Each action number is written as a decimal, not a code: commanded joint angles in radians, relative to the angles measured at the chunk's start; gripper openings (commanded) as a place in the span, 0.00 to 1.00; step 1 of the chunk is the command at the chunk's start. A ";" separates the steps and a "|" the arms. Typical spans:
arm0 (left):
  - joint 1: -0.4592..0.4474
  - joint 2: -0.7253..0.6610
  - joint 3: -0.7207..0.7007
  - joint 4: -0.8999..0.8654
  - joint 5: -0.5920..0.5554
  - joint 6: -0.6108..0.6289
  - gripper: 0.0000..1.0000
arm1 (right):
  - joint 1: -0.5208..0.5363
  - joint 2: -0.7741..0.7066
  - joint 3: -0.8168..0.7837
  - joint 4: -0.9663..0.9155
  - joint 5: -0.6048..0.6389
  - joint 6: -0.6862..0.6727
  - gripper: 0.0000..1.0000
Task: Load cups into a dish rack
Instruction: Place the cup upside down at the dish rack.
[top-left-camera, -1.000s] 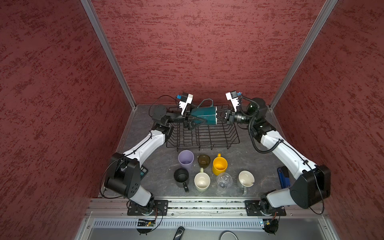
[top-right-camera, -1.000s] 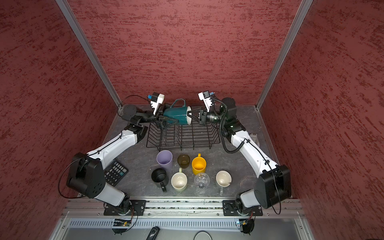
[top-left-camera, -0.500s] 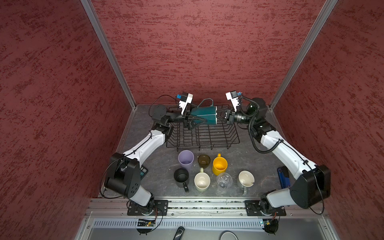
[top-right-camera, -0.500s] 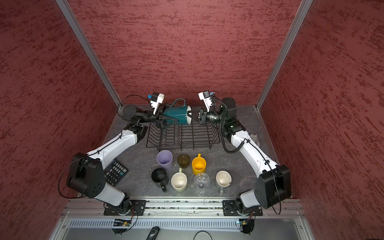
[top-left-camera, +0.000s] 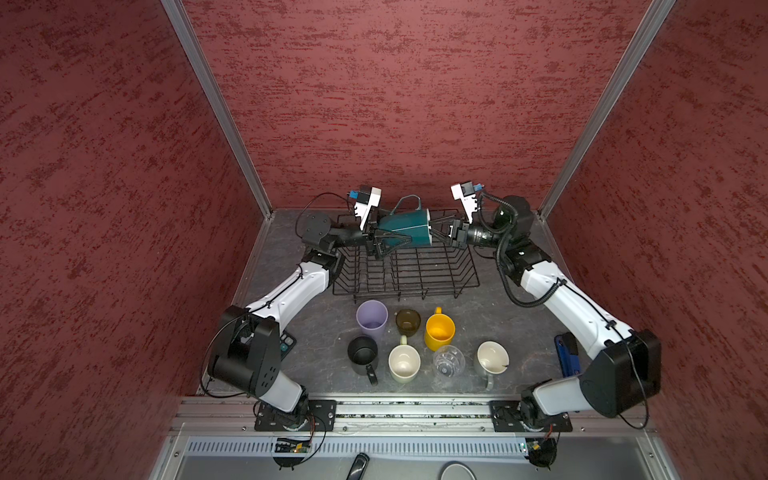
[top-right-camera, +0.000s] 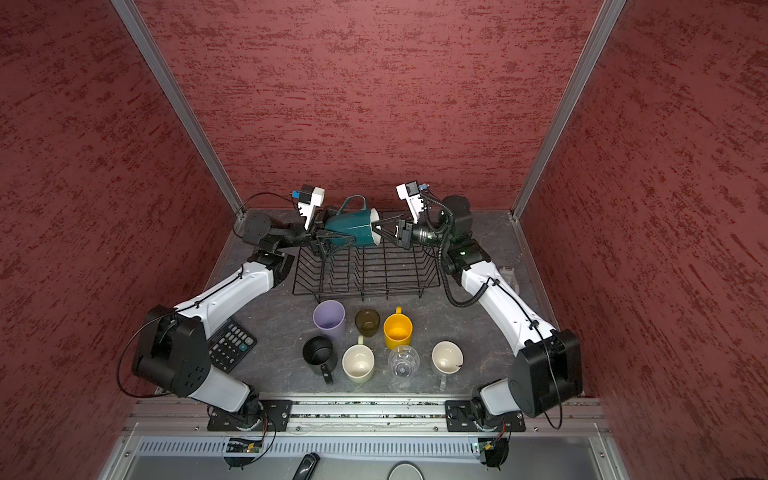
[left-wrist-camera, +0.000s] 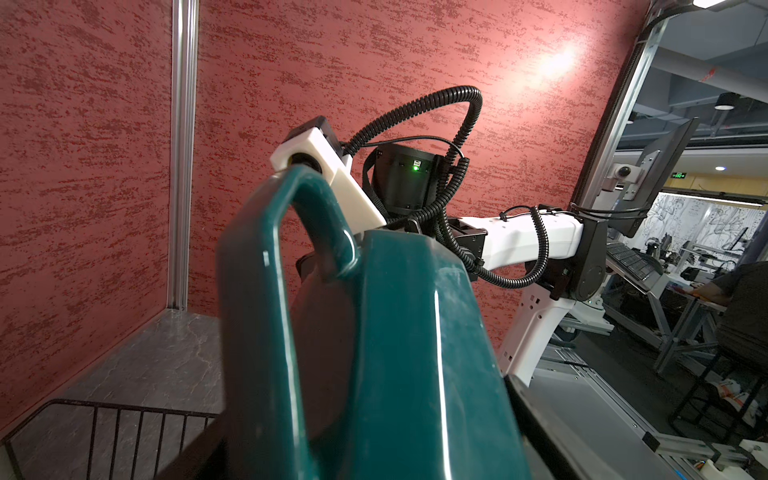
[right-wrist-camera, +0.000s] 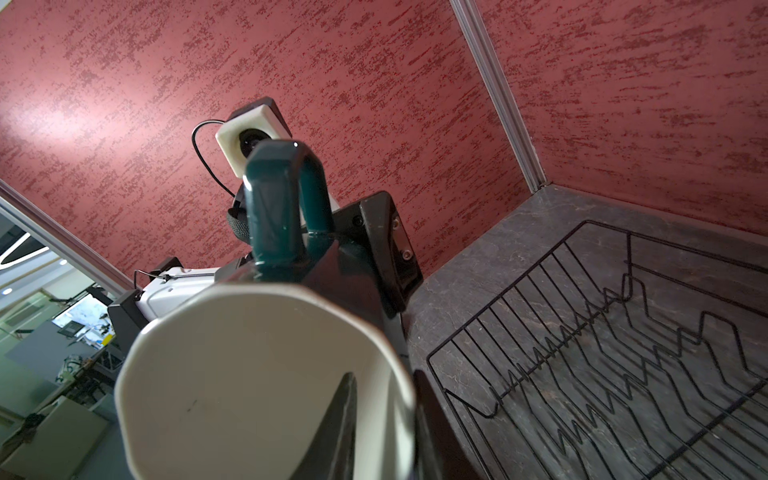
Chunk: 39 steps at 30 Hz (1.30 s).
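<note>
Teal mug (top-left-camera: 405, 226) lies sideways in the air above the far side of the dish rack (top-left-camera: 415, 276), handle up, mouth rightward. The left gripper (top-left-camera: 395, 237) is clamped on its body. The right gripper (top-left-camera: 436, 231) straddles its rim, one finger (right-wrist-camera: 345, 419) inside; grip or slack I cannot tell.

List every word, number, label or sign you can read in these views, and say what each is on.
Nothing can be quoted with confidence.
calculator: key markings too small to read.
green lit sign, in the room beyond, left wrist view: blurred, unreadable.
teal mug, cups on the table, dish rack: no print visible.
</note>
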 joint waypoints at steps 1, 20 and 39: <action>0.023 -0.039 -0.003 0.055 -0.079 -0.003 0.00 | 0.007 -0.032 0.021 0.011 -0.010 -0.021 0.29; 0.151 -0.169 -0.034 -0.357 -0.198 0.201 0.00 | -0.024 -0.005 0.353 -0.776 0.896 -0.356 0.95; 0.208 -0.141 0.266 -1.363 -0.487 0.503 0.00 | -0.030 0.259 0.606 -1.021 1.193 -0.393 0.99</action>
